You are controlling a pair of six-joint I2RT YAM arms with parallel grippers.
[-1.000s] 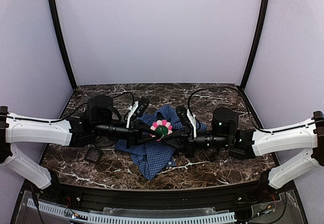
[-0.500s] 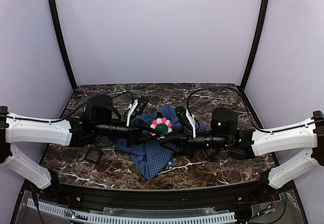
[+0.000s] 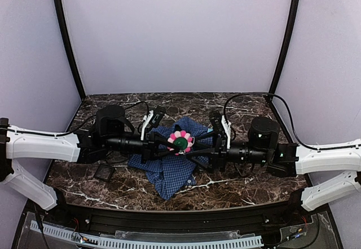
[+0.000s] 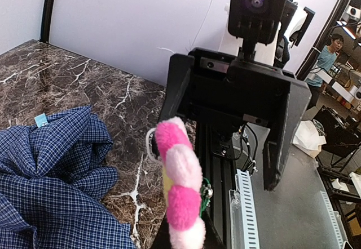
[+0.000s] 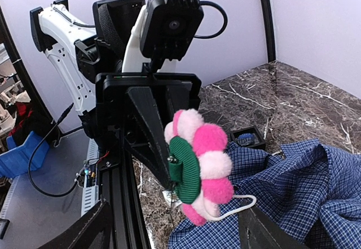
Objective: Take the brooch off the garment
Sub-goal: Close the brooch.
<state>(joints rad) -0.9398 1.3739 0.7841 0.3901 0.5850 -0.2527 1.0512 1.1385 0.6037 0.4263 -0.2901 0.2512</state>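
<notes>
The brooch (image 3: 180,142), a fluffy flower with pink petals and a green centre, hangs over the middle of the garment (image 3: 169,167), a blue checked shirt crumpled on the marble table. My left gripper (image 3: 171,143) is shut on the brooch from the left. In the right wrist view its black fingers (image 5: 148,129) pinch the green centre (image 5: 187,167), and a white loop dangles below. In the left wrist view the brooch (image 4: 180,190) is edge-on, apart from the garment (image 4: 51,198). My right gripper (image 3: 197,147) stands open just right of the brooch, touching nothing.
A small black square tray (image 3: 104,173) lies left of the shirt. Another tray (image 5: 250,137) sits beyond the cloth in the right wrist view. A light-blue tag (image 4: 40,119) shows on the shirt. Both arms stretch across the table's middle, with dark rails at the near edge.
My right gripper has opened, let go of the brooch and drawn back to the right. My left gripper has stayed shut on the brooch in the same place.
</notes>
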